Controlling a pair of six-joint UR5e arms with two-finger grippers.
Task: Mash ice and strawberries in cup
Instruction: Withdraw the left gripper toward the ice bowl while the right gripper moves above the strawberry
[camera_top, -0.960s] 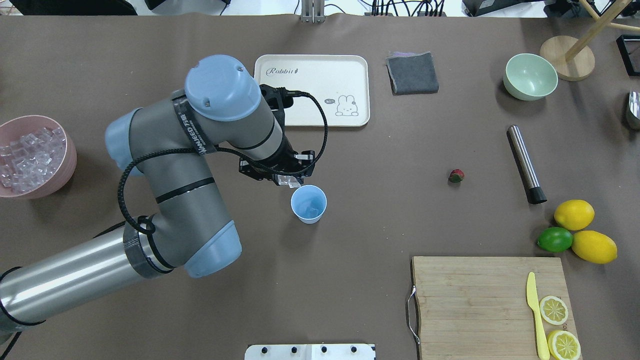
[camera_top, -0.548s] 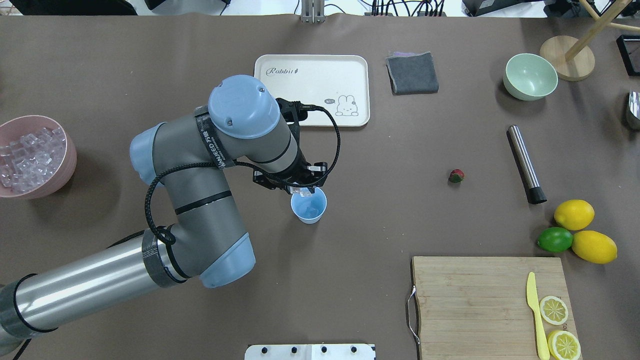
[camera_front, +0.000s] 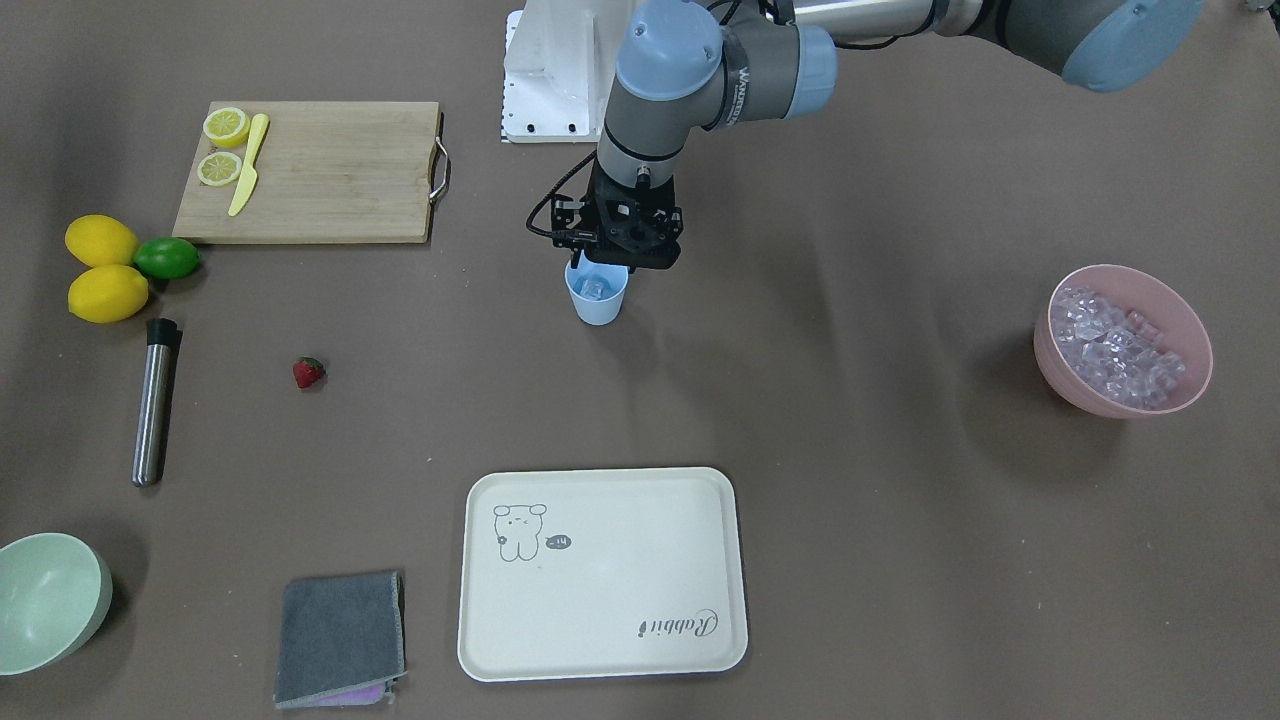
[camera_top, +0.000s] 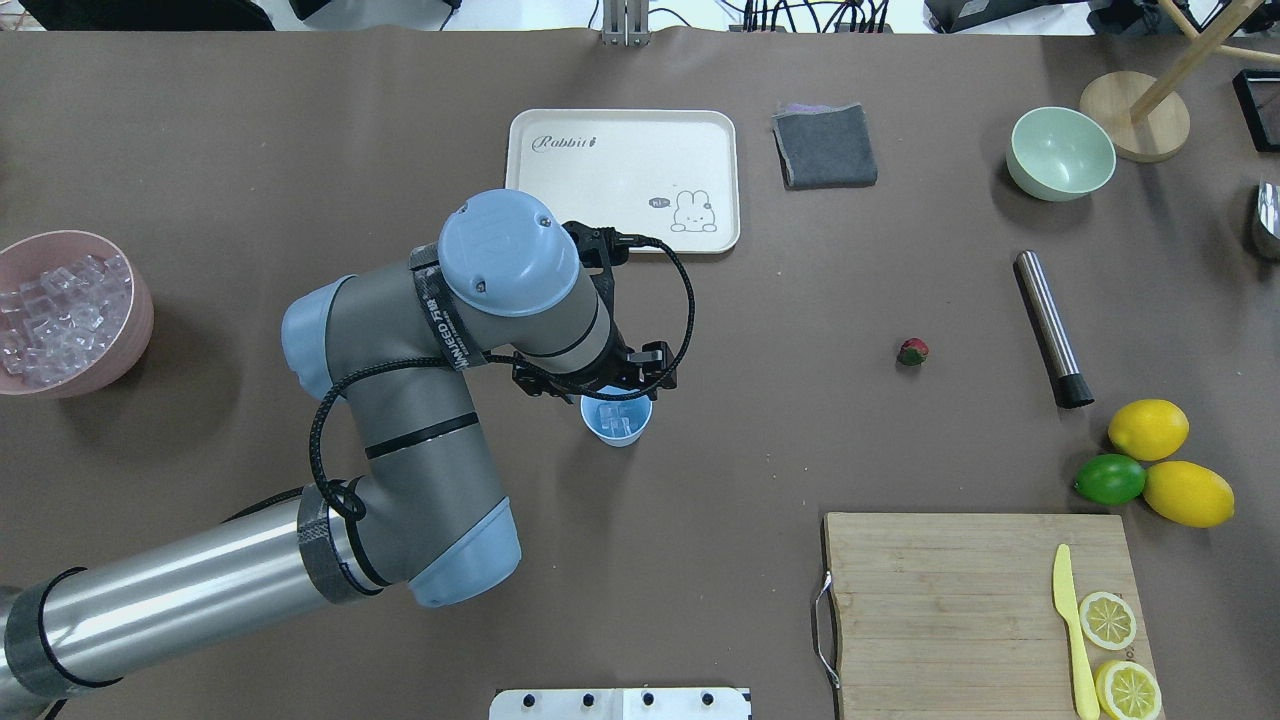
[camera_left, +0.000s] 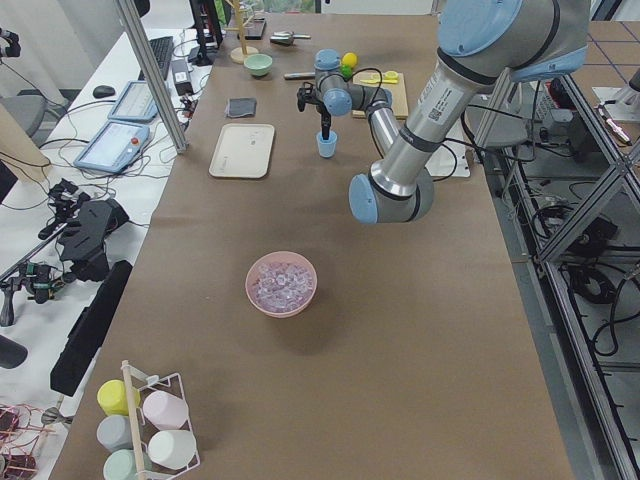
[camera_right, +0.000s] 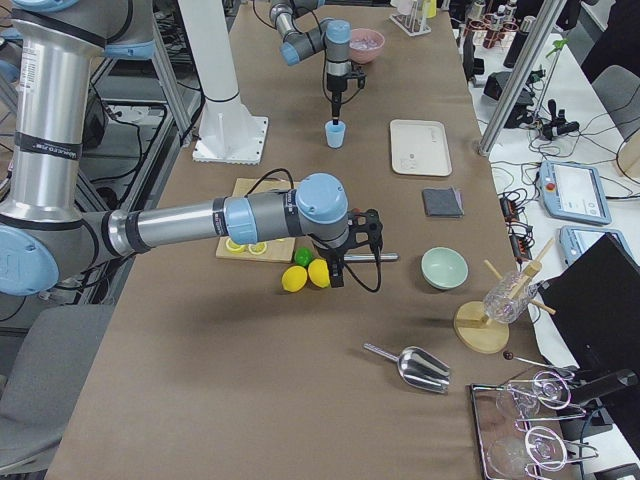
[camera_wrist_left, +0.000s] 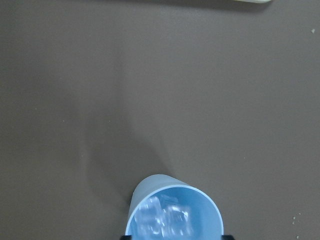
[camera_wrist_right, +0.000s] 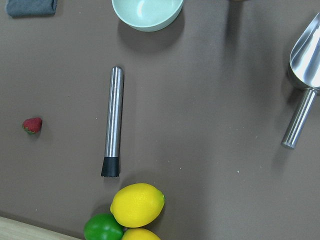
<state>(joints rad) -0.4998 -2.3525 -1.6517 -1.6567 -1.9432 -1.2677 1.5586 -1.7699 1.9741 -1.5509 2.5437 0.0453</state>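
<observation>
The light blue cup (camera_top: 617, 428) stands mid-table and holds a few clear ice cubes (camera_wrist_left: 165, 220). My left gripper (camera_top: 612, 397) hangs straight down over the cup's mouth, and in the front view (camera_front: 600, 268) its tips are at the rim. In the left wrist view only two dark tips show, wide apart at the bottom edge, so it looks open and empty. More ice (camera_top: 55, 315) fills the pink bowl (camera_top: 135, 335) at the far left. The strawberry (camera_top: 912, 351) lies alone on the table to the right. My right gripper (camera_right: 343, 268) hovers over the lemons; it is open and empty.
A steel muddler (camera_top: 1050, 325) lies right of the strawberry. Two lemons and a lime (camera_top: 1110, 479) sit beside a cutting board (camera_top: 950, 600) with a yellow knife and lemon slices. A cream tray (camera_top: 620, 180), grey cloth (camera_top: 825, 147), pale green bowl (camera_top: 1060, 153) and steel scoop (camera_wrist_right: 305, 80) lie farther out.
My left gripper carried an ice cube right and down to the cup's mouth. The cube now lies in the cup with the others. The pink bowl and strawberry have not moved.
</observation>
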